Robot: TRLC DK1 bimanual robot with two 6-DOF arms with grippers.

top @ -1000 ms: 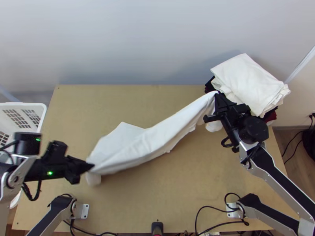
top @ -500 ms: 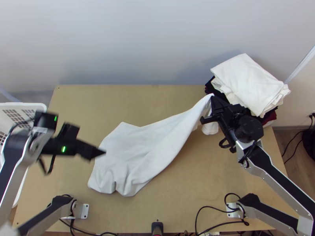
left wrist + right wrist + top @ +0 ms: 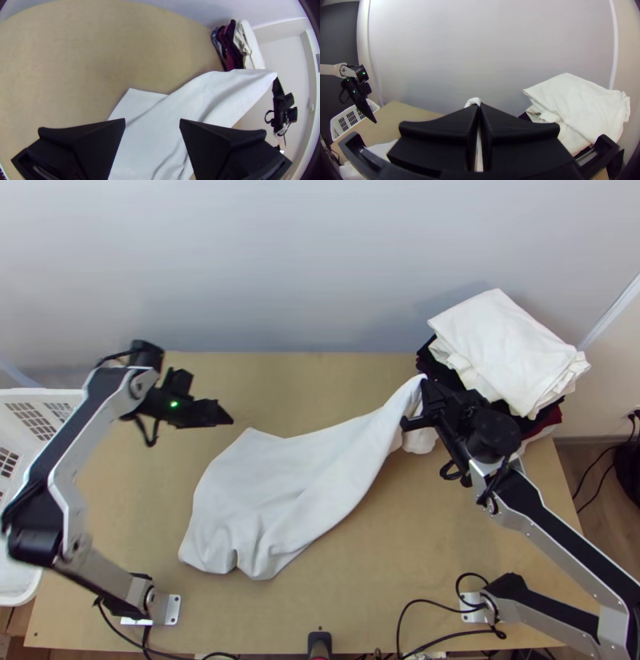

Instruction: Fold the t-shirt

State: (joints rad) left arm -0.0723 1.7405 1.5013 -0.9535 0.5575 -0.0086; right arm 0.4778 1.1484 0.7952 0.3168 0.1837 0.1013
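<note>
Pinching a gathered end of the white t-shirt point(image 3: 280, 492), the right gripper point(image 3: 425, 385) stands over the table's point(image 3: 448, 540) far right part, its two fingers pressed together on the cloth. From there the t-shirt slopes down in a widening, creased sweep to the left. It widens into a loosely spread part on the left and middle of the table, with a wavy near edge and a few soft folds.

The left gripper point(image 3: 230, 418) is released, its fingers point(image 3: 83, 143) wide apart with nothing held between them. It is over the far left part of the table, near the t-shirt's far left corner.

At the far right is a stack of folded clothes point(image 3: 504, 348), white on top of dark and deep red. A white basket point(image 3: 48, 394) stands beside the table's left edge.
</note>
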